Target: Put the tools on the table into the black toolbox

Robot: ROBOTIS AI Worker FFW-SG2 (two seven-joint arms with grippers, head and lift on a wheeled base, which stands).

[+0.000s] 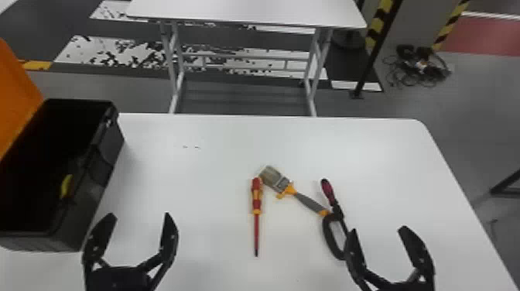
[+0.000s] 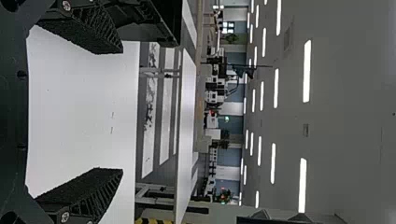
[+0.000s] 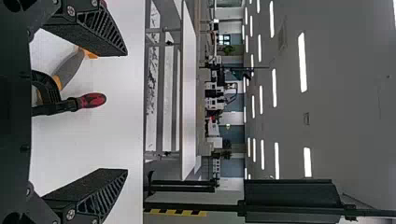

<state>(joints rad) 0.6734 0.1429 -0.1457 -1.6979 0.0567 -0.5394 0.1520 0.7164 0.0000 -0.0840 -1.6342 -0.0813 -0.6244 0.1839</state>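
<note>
In the head view, my left gripper point(image 1: 139, 226) stands open just right of the black toolbox point(image 1: 71, 228), above the table. My right gripper point(image 1: 377, 232) is open at the lower right, its left finger beside the black-framed tool with a red handle point(image 1: 328, 191). A red and yellow screwdriver point(image 1: 256, 209) lies mid-table, its handle against the bristles of a paintbrush point(image 1: 307, 203). In the left wrist view my left gripper point(image 2: 122, 112) holds nothing. In the right wrist view my right gripper point(image 3: 126, 112) is empty, with the red-handled tool point(image 3: 91, 100) and brush handle point(image 3: 70, 67) below it.
The toolbox's orange lid point(image 1: 15, 89) stands raised at the far left, and a yellow item point(image 1: 66, 185) shows inside the box. Beyond the white work table point(image 1: 271, 131) is a second white table point(image 1: 247, 11). Black and yellow striped posts stand behind on the right.
</note>
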